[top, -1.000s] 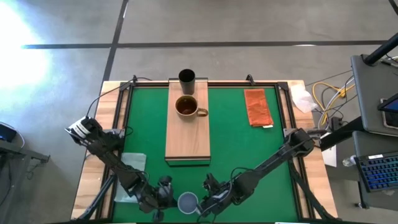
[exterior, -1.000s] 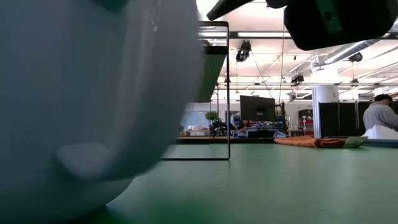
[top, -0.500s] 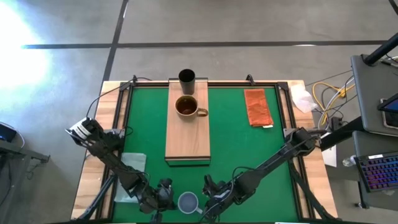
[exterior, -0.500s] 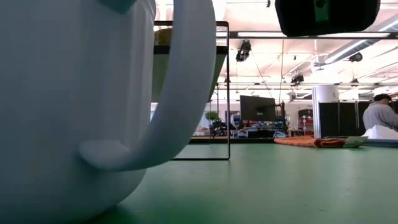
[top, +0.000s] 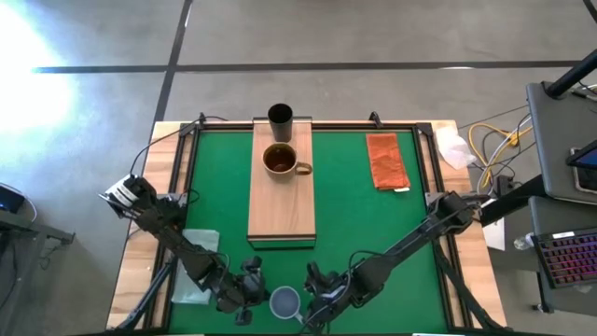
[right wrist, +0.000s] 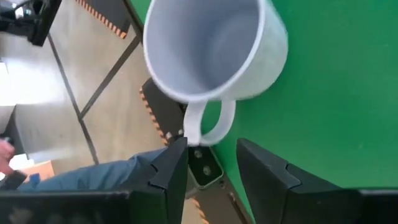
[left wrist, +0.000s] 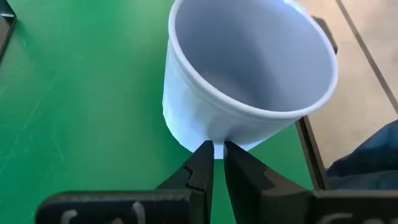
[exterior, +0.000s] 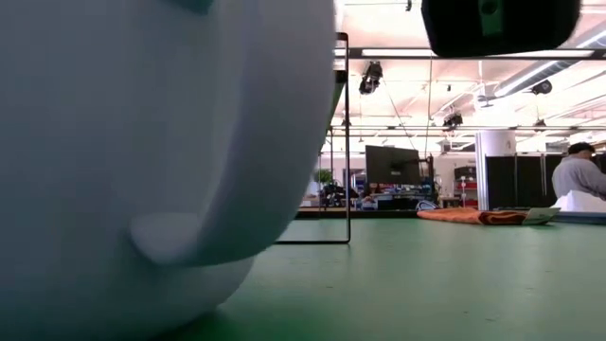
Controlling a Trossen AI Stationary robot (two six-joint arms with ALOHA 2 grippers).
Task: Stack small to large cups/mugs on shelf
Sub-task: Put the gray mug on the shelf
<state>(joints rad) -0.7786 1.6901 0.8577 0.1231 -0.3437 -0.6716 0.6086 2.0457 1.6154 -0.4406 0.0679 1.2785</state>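
The pale blue-grey mug (top: pixel 284 301) stands upright on the green mat near the table's near edge and fills the left of the low view (exterior: pixel 142 170). My left gripper (left wrist: pixel 217 155) is shut, at the mug's left, opposite the handle. My right gripper (right wrist: pixel 214 158) is open at the mug's right, a finger on either side of the handle (right wrist: pixel 208 127); I cannot tell whether it touches. The brown mug (top: pixel 280 161) and the black cup (top: pixel 280 116) stand on the light-wood shelf (top: pixel 280 210). My left gripper presses its shut fingertips (left wrist: pixel 202 163) against the mug's outer wall (left wrist: pixel 205 134), on the side away from the handle. The fingers come slanting down from the table's left. The mug stays upright with its base on the mat.
An orange-brown cloth (top: pixel 387 161) lies at the far right of the mat. A clear plastic bag (top: pixel 196 252) lies by the left arm. The shelf's near end (top: pixel 280 241) is just beyond the mug. A person (exterior: pixel 579 175) shows in the room behind.
My left gripper has moved a little toward the table's far side, against the mug. The mug has slid slightly right and turned about on its base; in the low view its handle has swung round.
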